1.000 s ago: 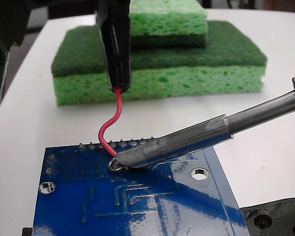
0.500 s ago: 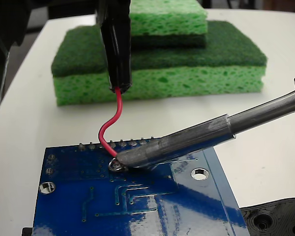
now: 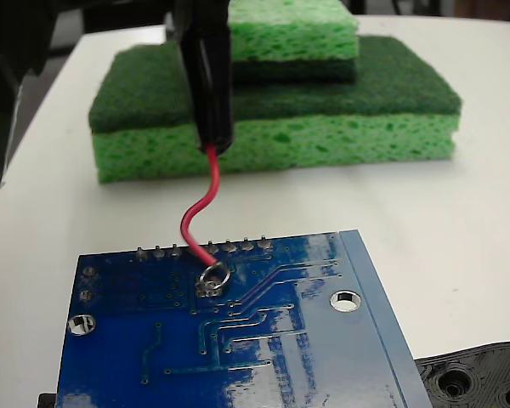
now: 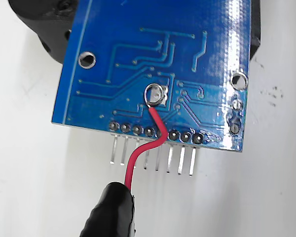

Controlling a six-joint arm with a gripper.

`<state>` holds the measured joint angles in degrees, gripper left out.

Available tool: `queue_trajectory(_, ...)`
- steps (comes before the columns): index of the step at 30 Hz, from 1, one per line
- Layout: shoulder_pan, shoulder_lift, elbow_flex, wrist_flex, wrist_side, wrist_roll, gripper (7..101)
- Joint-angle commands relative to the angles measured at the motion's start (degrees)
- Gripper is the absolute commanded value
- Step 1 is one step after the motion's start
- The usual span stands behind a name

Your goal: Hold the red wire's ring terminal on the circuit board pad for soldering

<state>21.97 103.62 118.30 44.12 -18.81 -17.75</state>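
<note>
The black-sleeved gripper pinches the thin red insulated wire closed; its tiny silver ring terminal lies on the square silver pad near the blue rectangular circuit board's pin edge.

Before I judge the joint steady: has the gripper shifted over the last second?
Yes. In the fixed view the gripper has edged right and slightly up against the green sponges, carrying the red wire with it.

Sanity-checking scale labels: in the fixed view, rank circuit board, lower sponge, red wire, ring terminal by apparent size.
1. circuit board, cropped at the bottom edge and nearest the camera, so its lead is unsure
2. lower sponge, close second
3. red wire
4. ring terminal
</note>
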Motion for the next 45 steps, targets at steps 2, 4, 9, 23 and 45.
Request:
queue_trajectory(2, -1.1, 3.9, -0.1, 0.9, 2.7, 1.3, 100.3)
queue_trajectory(4, -2.1, 6.6, 0.9, 1.4, 4.4, 2.5, 100.3)
queue_trajectory(9, -3.9, 13.2, 5.4, 1.8, 7.9, 6.5, 100.3)
queue_trajectory(23, -11.2, 39.5, 32.3, -3.8, 14.9, 18.7, 100.3)
queue_trajectory(45, -18.1, 54.9, 47.8, -6.4, 21.4, 23.0, 100.3)
